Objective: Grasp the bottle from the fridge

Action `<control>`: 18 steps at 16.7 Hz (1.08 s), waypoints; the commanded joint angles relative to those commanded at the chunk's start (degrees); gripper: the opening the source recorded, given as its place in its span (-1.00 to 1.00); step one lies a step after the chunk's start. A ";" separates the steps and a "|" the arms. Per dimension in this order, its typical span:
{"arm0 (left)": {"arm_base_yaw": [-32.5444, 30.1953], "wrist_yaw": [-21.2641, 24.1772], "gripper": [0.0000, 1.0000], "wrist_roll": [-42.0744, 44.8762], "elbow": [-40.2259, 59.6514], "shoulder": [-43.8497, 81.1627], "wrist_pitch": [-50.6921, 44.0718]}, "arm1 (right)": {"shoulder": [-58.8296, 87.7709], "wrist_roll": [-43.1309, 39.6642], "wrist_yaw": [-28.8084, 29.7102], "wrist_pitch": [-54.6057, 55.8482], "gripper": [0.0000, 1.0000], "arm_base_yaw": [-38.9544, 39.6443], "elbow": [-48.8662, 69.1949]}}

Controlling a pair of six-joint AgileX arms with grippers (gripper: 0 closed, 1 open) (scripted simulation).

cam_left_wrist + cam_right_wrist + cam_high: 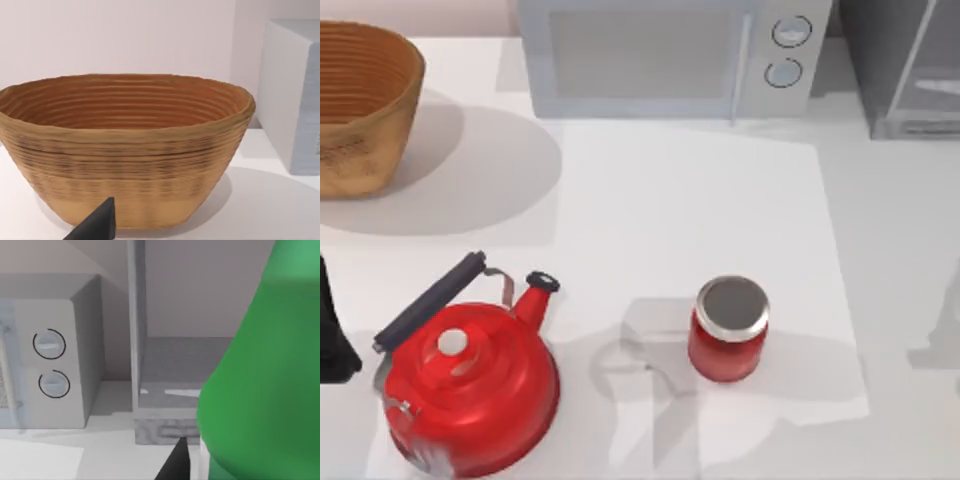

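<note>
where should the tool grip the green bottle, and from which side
Probably on the bottle's wide lower body, below where it narrows upward, coming in level from the open front of the fridge. The body looks broad and rounded, offering more surface than the neck.

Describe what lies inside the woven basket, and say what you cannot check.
In the left wrist view the woven basket shows bare ribbed inner walls with nothing against them. Its floor is hidden by the near rim, so small items there cannot be ruled out.

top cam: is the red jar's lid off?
No. The silver lid sits on the red jar, which stands upright on the table right of the kettle.
</note>
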 joint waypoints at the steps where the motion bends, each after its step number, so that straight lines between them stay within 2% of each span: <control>1: 0.00 0.00 1.00 0.00 0.00 0.00 0.00 | -2.29 -0.04 0.42 -1.39 -1.00 0.48 -1.15; 11: 0.00 0.00 1.00 0.00 0.00 0.00 0.00 | -3.52 -0.11 1.83 -1.98 -1.00 1.97 -1.65; 14: 0.00 0.00 1.00 0.00 0.00 0.00 0.00 | 3.62 -0.46 5.41 3.05 -1.00 5.59 2.27; 18: 0.00 0.00 1.00 0.00 0.00 0.00 0.00 | 21.12 -0.95 13.30 13.57 -1.00 13.18 10.41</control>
